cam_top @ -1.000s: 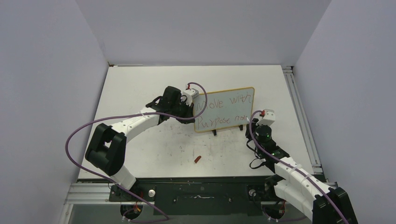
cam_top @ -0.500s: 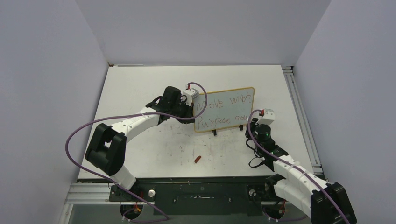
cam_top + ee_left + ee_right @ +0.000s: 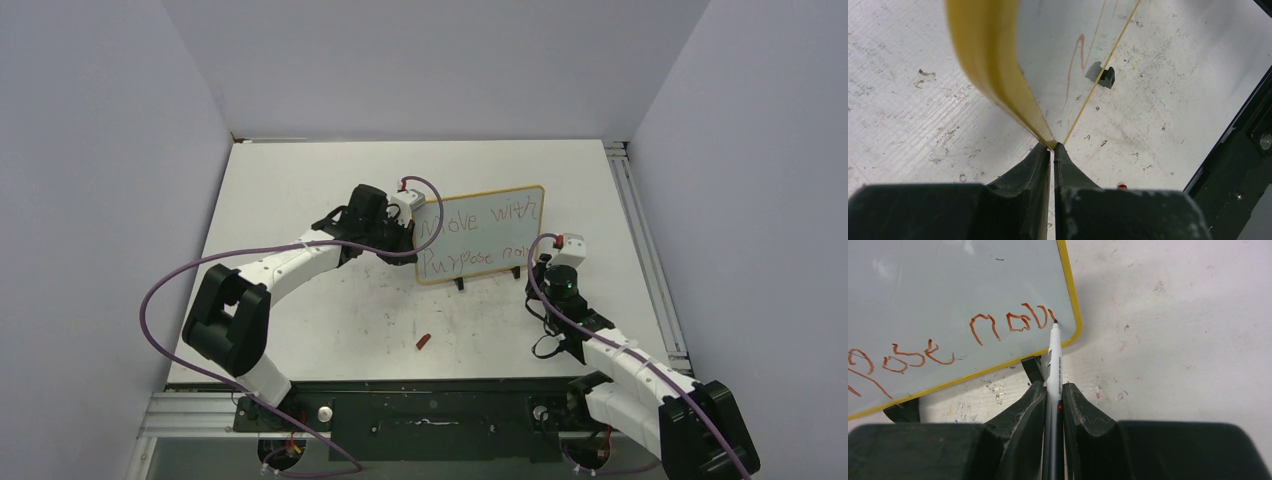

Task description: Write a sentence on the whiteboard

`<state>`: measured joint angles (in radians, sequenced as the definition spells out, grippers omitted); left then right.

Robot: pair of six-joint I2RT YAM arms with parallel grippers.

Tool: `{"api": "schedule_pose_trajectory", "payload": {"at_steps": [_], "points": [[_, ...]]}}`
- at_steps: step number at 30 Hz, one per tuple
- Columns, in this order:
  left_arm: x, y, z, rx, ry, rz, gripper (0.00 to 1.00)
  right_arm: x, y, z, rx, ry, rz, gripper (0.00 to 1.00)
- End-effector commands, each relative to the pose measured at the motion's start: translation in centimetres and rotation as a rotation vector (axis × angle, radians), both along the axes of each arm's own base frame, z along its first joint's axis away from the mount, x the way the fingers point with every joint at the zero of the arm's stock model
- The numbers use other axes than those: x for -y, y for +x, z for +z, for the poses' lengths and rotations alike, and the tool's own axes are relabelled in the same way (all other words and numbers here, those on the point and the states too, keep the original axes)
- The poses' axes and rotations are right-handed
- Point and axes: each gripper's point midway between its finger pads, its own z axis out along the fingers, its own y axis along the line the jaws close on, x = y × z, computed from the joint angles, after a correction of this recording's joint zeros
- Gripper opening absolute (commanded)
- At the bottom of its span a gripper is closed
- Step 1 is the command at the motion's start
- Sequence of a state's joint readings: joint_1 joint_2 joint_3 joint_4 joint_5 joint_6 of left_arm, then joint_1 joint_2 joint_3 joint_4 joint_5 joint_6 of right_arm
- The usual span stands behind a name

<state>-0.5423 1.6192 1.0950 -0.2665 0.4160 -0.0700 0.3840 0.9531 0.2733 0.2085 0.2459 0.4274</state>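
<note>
Now: marker tip at the whiteboard's lower right corner

Whiteboard stands upright at centre of the top view. Left gripper is pinched on its yellow frame at the left edge. Right gripper clamps the marker, tip at the sentence's last letter, just inside the rounded corner. Table surface continues right of that edge. Small red object lies lower centre, well apart.

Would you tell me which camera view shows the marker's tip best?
The right wrist view: the marker sits in the right claw, its tip at the whiteboard. The top view leaves it too small; the left wrist view lacks it.
</note>
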Motion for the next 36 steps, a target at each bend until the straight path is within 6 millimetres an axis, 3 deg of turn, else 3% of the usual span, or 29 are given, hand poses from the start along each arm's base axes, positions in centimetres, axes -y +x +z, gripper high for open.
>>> {"api": "schedule_pose_trajectory", "payload": {"at_steps": [1, 13, 36], "points": [[0.7, 1.5, 4.2, 0.108, -0.066, -0.008, 0.0, -0.3, 1.4, 1.6, 0.039, 0.022, -0.005, 0.05], [0.7, 1.5, 4.3, 0.109, -0.068, -0.009, 0.0, -0.1, 1.7, 2.3, 0.08, 0.03, -0.011, 0.05], [0.8, 1.5, 4.2, 0.106, -0.071, -0.01, 0.0, -0.6, 3.3, 5.5, 0.182, 0.046, 0.002, 0.05]]}}
